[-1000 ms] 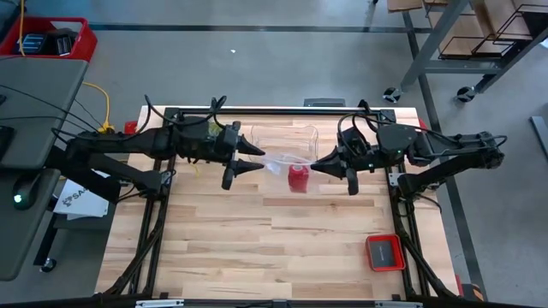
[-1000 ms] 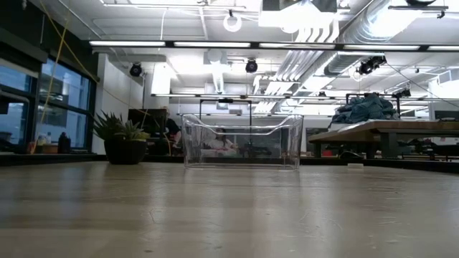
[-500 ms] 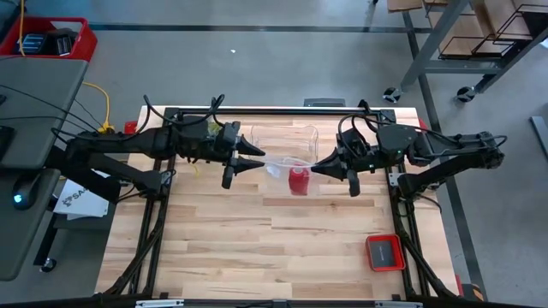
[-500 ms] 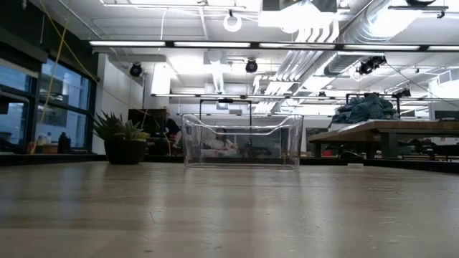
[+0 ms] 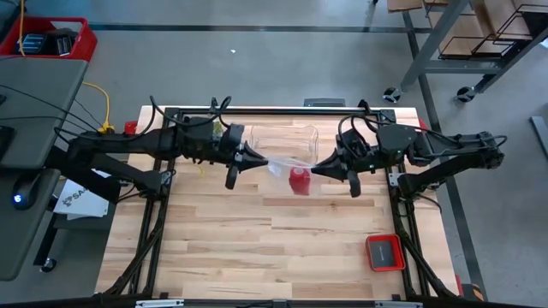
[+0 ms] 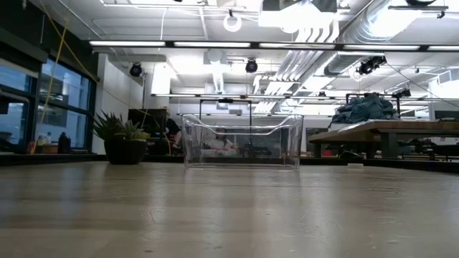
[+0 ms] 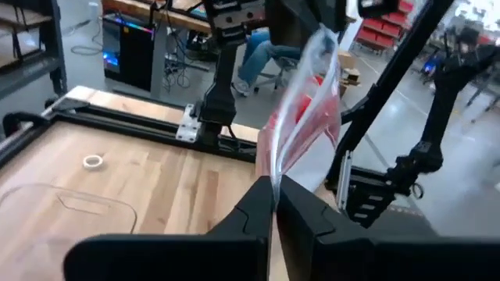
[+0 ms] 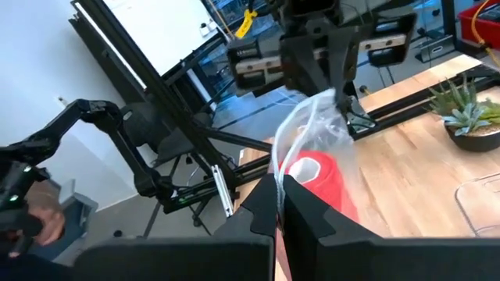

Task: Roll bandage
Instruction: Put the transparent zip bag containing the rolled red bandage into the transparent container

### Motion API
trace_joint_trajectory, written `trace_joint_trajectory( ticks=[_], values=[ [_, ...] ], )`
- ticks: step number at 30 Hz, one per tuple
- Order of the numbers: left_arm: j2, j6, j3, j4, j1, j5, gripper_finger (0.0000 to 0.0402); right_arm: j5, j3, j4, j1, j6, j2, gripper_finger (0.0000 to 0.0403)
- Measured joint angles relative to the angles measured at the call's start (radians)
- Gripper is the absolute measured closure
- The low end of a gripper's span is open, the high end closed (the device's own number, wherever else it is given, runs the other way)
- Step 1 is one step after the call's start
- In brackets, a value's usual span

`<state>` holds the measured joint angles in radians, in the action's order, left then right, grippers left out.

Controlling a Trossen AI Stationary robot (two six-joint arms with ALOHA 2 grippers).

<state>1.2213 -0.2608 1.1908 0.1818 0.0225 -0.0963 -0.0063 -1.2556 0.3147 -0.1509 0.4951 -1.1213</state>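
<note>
The bandage (image 5: 298, 180) is a bright red stubby roll inside a clear crinkly plastic bag (image 5: 287, 166), held up between my two grippers over the middle of the table. My left gripper (image 5: 258, 161) is shut on the bag's left end. My right gripper (image 5: 318, 167) is shut on its right end. In the left wrist view the bag (image 7: 303, 109) rises from the shut fingers with red showing through. In the right wrist view the roll (image 8: 319, 178) sits in the bag just past the fingers. The low view shows neither bag nor grippers. My left gripper pinches the bag's left edge (image 7: 275, 165) between its two fingers, coming level from the table's left. The plastic stretches away from the fingers toward the other arm. My right gripper pinches the bag's right edge (image 8: 283, 168) between its two fingers, coming level from the table's right. The roll hangs in the bag close beside the fingers.
A clear plastic box (image 5: 282, 137) stands just beyond the bag toward the far edge, and it also shows in the low view (image 6: 242, 140). A small red square tray (image 5: 384, 251) lies near the front right corner. A tape ring (image 7: 94, 161) lies on the wood.
My left gripper has moved a little toward the table's right, onto the bag's left end, and has shut on it. My right gripper has kept its hold, and the bag with the roll stays where it was.
</note>
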Motion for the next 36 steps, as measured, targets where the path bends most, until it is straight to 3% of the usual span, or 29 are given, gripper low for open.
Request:
trace_joint_trajectory(
  ticks=[9, 14, 21, 27, 33, 36],
  values=[
    [-0.005, -0.154, 0.0, 0.016, 0.047, -0.104, 0.04, -0.024, 0.0, 0.177, 0.0, 0.047, -0.044, 0.0403],
    [-0.007, -0.212, -0.001, 0.058, 0.07, -0.121, 0.0401, 0.036, 0.0, 0.236, 0.0, 0.046, -0.08, 0.0403],
    [-0.01, -0.278, -0.001, 0.125, 0.083, -0.242, 0.0401, 0.109, -0.002, 0.352, 0.003, 0.115, -0.082, 0.0403],
    [0.0, -0.302, 0.0, 0.153, 0.084, -0.187, 0.0401, 0.138, 0.0, 0.254, 0.002, 0.111, -0.036, 0.039],
    [0.009, -0.431, 0.001, 0.084, 0.101, -0.136, 0.0401, 0.182, 0.0, 0.431, -0.003, 0.134, -0.016, 0.0331],
    [0.011, -0.547, 0.0, 0.041, 0.112, -0.026, 0.0401, 0.227, 0.001, 0.471, -0.025, 0.142, -0.017, 0.0292]
  ],
)
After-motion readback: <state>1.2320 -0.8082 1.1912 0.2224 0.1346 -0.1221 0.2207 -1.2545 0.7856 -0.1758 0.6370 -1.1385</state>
